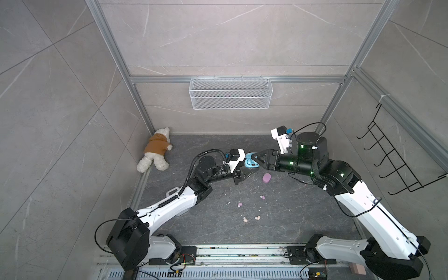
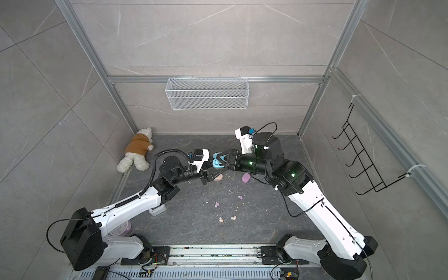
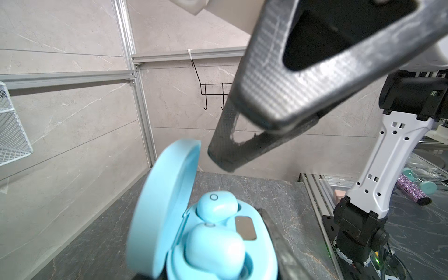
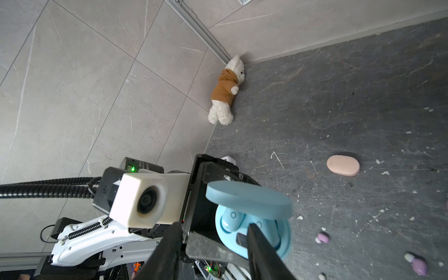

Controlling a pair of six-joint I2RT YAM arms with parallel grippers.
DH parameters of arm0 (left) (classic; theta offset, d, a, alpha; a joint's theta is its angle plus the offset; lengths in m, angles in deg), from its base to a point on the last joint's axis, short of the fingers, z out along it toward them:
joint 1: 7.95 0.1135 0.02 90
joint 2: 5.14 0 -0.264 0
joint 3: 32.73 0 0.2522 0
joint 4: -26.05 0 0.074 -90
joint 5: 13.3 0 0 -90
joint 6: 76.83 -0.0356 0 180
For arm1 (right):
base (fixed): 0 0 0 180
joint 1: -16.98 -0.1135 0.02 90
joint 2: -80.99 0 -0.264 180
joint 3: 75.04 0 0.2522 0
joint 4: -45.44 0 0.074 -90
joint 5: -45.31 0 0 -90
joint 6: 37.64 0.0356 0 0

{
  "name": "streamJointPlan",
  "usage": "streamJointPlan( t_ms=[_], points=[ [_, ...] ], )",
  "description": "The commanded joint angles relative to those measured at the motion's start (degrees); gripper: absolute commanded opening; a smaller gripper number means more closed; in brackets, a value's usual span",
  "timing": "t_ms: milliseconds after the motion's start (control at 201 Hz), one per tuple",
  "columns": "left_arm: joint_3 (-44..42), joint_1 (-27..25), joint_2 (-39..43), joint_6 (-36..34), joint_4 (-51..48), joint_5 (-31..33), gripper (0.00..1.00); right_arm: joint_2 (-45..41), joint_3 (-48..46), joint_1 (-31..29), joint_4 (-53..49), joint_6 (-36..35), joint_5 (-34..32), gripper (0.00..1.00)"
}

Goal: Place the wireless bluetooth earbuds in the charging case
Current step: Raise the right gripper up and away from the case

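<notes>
Left pincer (image 1: 252, 169) clamped on open blue case (image 3: 167, 206), held off desk (image 1: 303, 218), lid raised. Two blue earbuds (image 3: 217, 206) seated in case wells. Right pincer (image 1: 255, 158) just over case, jaws narrowly parted, holding nothing. Lilac earbuds (image 1: 240, 205) and peach earbuds (image 1: 245, 220) loose on desk nearer robot base. Closed lilac case (image 1: 266, 178) and peach case (image 4: 343, 167) on desk below pincers. Plush bear (image 1: 156, 150) in far left corner.
</notes>
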State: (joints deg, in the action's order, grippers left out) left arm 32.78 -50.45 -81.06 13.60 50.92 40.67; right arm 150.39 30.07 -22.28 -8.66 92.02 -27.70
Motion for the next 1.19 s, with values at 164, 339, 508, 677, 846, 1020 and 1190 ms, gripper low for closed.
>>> streamJointPlan(
  t_ms=[164,339,508,677,846,1020,1190],
  points=[
    [1.5,-0.2,1.6,-1.8,1.4,0.3,0.14,7.7,18.4,-0.1,-16.1,-7.1,-3.6,0.47],
    [1.4,-0.3,1.9,-2.1,0.7,0.1,0.14,18.3,34.6,1.1,-30.0,-10.0,-6.6,0.46],
    [1.7,-0.2,2.3,-2.2,0.4,0.0,0.14,27.5,49.7,1.5,-40.7,-12.9,-8.6,0.46],
    [1.8,-0.2,2.3,-2.4,0.2,-0.2,0.14,28.7,48.8,1.6,-41.8,-13.8,-7.0,0.45],
    [1.8,-0.2,2.3,-2.3,0.1,-0.2,0.14,27.8,46.0,1.5,-41.3,-13.8,-5.0,0.43],
    [2.0,-0.2,2.1,-2.3,0.3,-0.2,0.14,27.8,44.7,1.2,-43.1,-14.7,-3.7,0.42],
    [2.0,-0.2,2.1,-2.3,0.1,-0.2,0.14,27.1,44.7,1.0,-44.6,-14.9,-4.2,0.41]
  ],
)
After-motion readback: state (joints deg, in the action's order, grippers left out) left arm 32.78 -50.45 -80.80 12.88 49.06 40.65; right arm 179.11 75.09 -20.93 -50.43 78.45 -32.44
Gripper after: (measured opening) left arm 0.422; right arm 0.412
